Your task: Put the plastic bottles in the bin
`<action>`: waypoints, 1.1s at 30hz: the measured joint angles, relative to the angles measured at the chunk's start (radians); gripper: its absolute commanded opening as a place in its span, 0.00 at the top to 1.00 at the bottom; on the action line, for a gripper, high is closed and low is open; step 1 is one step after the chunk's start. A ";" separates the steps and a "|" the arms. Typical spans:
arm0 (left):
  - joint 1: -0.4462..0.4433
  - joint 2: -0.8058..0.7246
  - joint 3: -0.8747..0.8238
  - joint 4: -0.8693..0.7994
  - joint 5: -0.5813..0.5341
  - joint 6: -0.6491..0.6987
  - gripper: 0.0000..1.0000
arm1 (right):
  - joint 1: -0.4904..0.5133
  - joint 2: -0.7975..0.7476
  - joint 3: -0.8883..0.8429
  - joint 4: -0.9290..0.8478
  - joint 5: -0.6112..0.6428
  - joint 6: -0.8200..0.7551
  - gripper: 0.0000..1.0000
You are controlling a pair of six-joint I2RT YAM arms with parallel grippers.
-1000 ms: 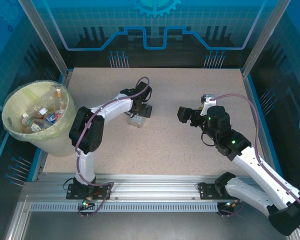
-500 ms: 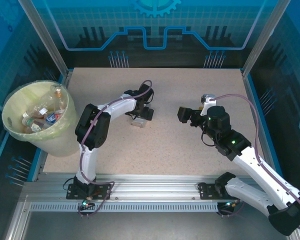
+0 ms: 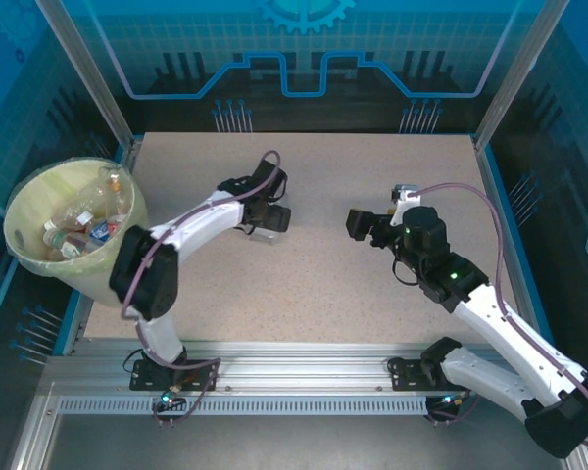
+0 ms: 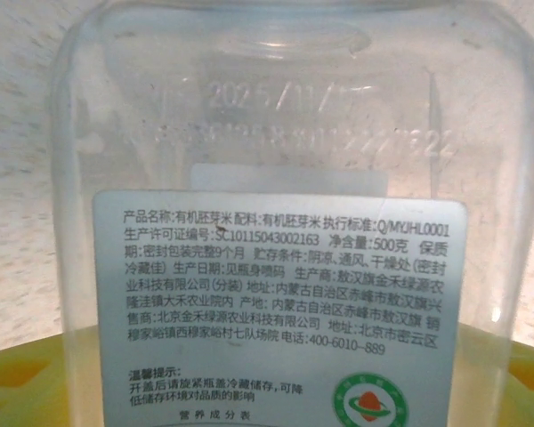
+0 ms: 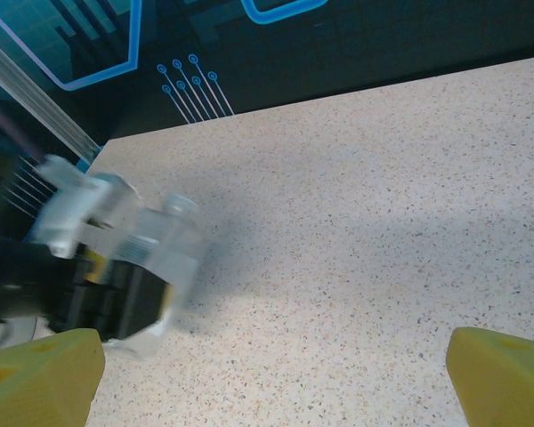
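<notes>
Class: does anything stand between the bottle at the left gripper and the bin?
Nothing visible does. From the bottle to the bin the tabletop lies bare. The left arm itself runs above that stretch, and the bin's wall rises well above the table.

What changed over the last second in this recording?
The left pincer narrowed onto the clear bottle and carried it slightly left, while that arm's elbow swung left toward the bin. The right pincer stayed open and still, and the bottles in the bin did not move.
</notes>
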 measured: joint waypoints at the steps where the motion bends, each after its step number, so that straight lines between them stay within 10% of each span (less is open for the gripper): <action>1: 0.000 -0.046 -0.008 0.000 -0.003 0.000 0.29 | 0.000 0.008 0.000 0.006 -0.003 0.000 0.00; 8: 0.000 -0.410 0.012 -0.047 -0.102 0.010 0.29 | -0.001 0.065 0.000 0.051 -0.029 -0.007 0.00; 19: 0.040 -0.565 0.310 -0.237 -0.476 0.153 0.30 | -0.002 0.131 0.000 0.097 -0.080 0.001 0.00; 33: 0.637 -0.594 0.280 -0.282 -0.445 0.157 0.30 | -0.002 0.146 0.002 0.126 -0.094 0.005 0.00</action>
